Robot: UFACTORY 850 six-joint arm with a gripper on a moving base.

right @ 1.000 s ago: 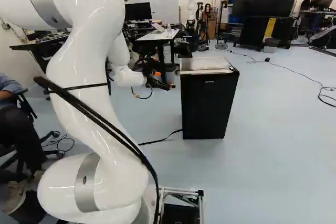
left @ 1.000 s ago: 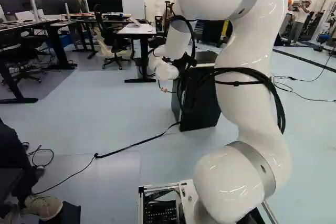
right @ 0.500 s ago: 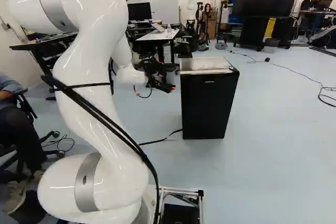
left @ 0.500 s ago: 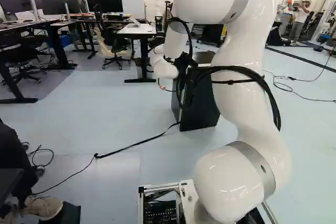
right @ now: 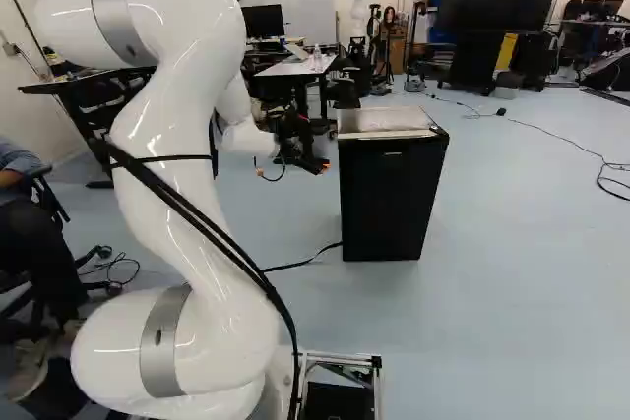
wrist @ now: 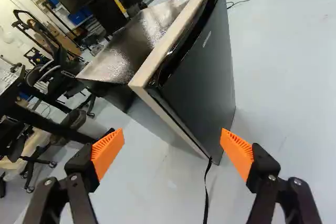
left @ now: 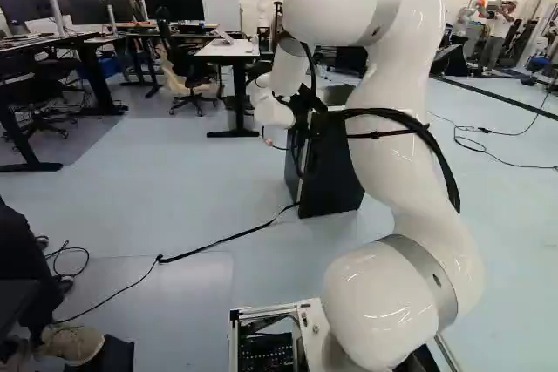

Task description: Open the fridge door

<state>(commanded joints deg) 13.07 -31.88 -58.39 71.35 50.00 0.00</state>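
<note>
Left base view: the white jointed arm (left: 397, 172) reaches toward the small black boxy fridge (left: 336, 185) on the pale blue floor (left: 174, 206). Right base view: the black two-fingered gripper (right: 314, 164) hangs beside the fridge, apart from its flat black door (right: 389, 204), which looks closed. Wrist view: orange-padded fingers (wrist: 108, 153) spread wide, holding nothing; fridge ahead. Reaching the door edge and pulling seem left to do.
</note>
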